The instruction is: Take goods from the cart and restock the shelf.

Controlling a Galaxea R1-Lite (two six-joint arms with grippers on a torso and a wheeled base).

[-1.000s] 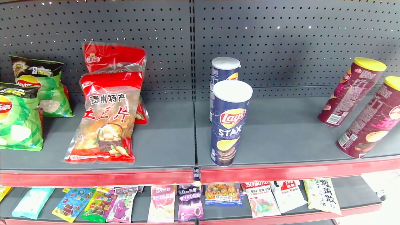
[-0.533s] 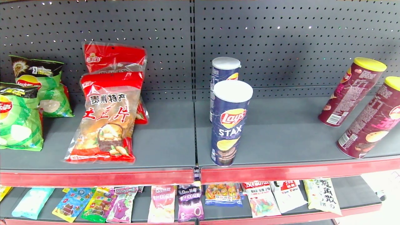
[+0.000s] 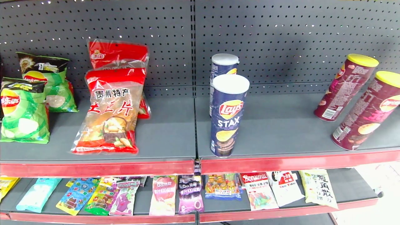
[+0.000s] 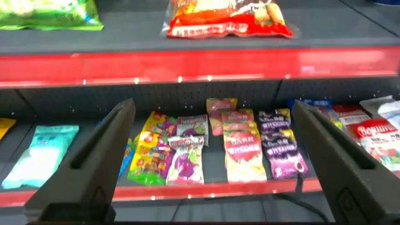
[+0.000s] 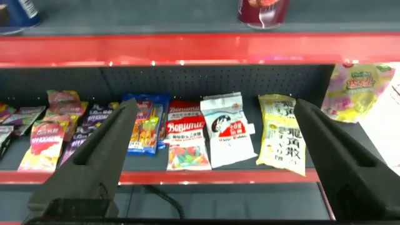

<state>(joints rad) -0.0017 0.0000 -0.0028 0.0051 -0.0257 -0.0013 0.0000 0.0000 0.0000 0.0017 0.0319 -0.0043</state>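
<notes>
The grey upper shelf (image 3: 275, 131) with its red front lip carries two blue chip cans (image 3: 229, 115), two maroon cans (image 3: 364, 111) with yellow lids at the right, red potato-chip bags (image 3: 111, 115) and green chip bags (image 3: 25, 111) at the left. My left gripper (image 4: 212, 109) is open and holds nothing; it faces the lower shelf's candy packets (image 4: 187, 156) under the red bag. My right gripper (image 5: 215, 106) is open too, with nothing between its fingers, facing the lower shelf's packets (image 5: 228, 128) below a maroon can (image 5: 262, 11).
The lower shelf (image 3: 353, 187) holds a row of several flat snack packets (image 3: 190, 193). A perforated grey back panel (image 3: 281, 37) closes the shelf behind. Bare shelf room lies between the blue cans and the maroon cans.
The head camera has shifted, so the whole shelf sits a little higher and the left bags further right. No goods have moved relative to the shelf.
</notes>
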